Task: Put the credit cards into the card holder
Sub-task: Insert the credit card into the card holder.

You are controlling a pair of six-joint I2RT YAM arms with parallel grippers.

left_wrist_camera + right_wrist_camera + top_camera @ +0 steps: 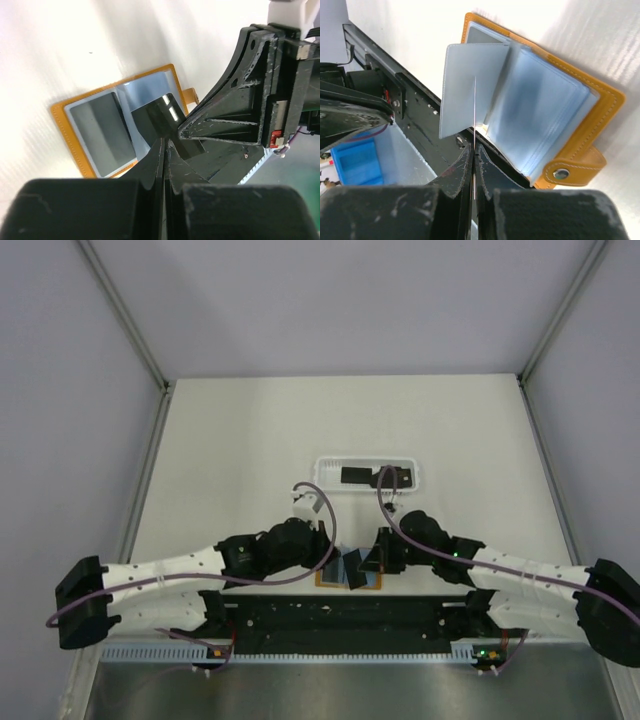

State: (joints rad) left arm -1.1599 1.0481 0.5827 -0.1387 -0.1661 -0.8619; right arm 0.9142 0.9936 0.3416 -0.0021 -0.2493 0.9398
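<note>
The card holder (345, 562) lies open on the desk (250, 440), close to its near edge and just in front of the two arm bases, with both arms bent in over it. It is orange-tan with pale stitching around the border, and its inside is a stack of clear blue-grey sleeves. A small tab (570, 170) with a metal snap sticks out from one side.

The left jaws are fully closed but empty, near a dark credit card (157, 117). The card sits at a slant, and its far end rests over the holder's page on the tab side. Whether that end has gone into a pocket cannot be told. The other page shows a grey-tinted window (100, 132) inside the orange frame.

The right jaws are also pressed together, pinching the dark card. Its edge shows as a fine line running up from the fingertips. From the left wrist view the right arm's black finger (240, 110) reaches in and holds the card.

Further back, well apart from the holder, stands a long white tray (330, 462) with two more dark cards – one (355, 476) towards its left, one (400, 478) towards its right.
</note>
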